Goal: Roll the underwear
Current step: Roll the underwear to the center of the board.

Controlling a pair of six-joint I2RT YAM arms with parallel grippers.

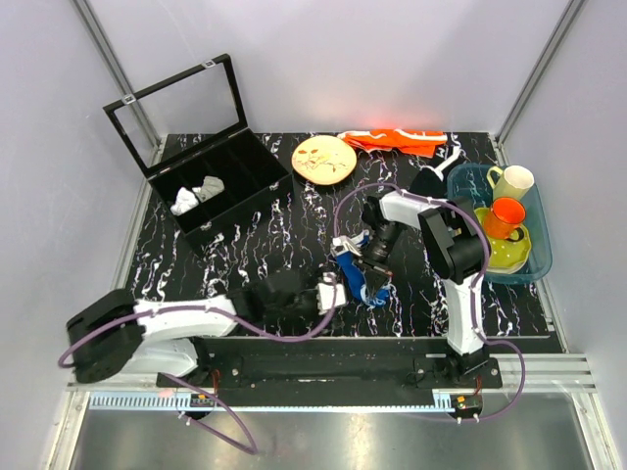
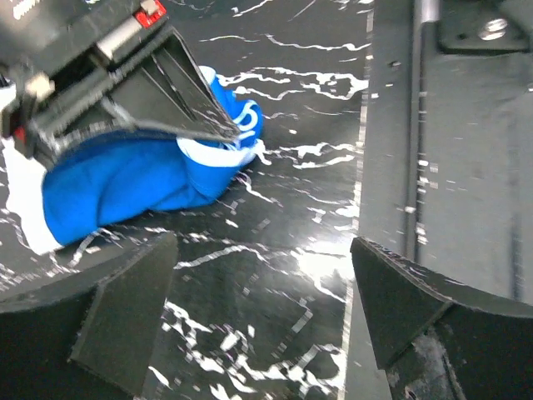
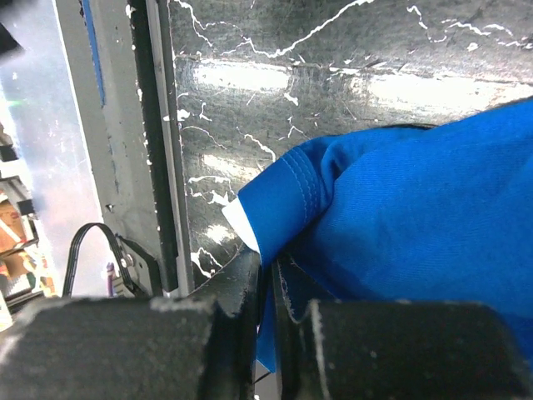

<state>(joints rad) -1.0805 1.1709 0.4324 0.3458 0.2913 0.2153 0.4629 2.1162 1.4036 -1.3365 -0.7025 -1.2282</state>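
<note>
The underwear (image 1: pixel 351 274) is a bunched royal-blue bundle with white trim, lying on the black marbled table near its front middle. My right gripper (image 1: pixel 373 272) comes down onto it from the right. In the right wrist view the right gripper (image 3: pixel 273 279) is shut on a fold of the blue underwear (image 3: pixel 416 217), with fabric pinched between the pads. In the left wrist view the underwear (image 2: pixel 141 179) lies ahead to the upper left, with the right gripper's fingers (image 2: pixel 166 92) on it. My left gripper (image 2: pixel 262 312) is open just short of it, only bare table between its fingers (image 2: pixel 125 317). From above, the left gripper (image 1: pixel 334 295) sits beside the bundle's left edge.
A black box (image 1: pixel 240 196) with a raised clear lid holds white cloth pieces (image 1: pixel 196 193) at the back left. A patterned plate (image 1: pixel 324 160) and an orange cloth (image 1: pixel 397 140) lie at the back. A blue basin (image 1: pixel 546 245) with cups stands on the right. The table's front rail (image 2: pixel 450 167) runs close by.
</note>
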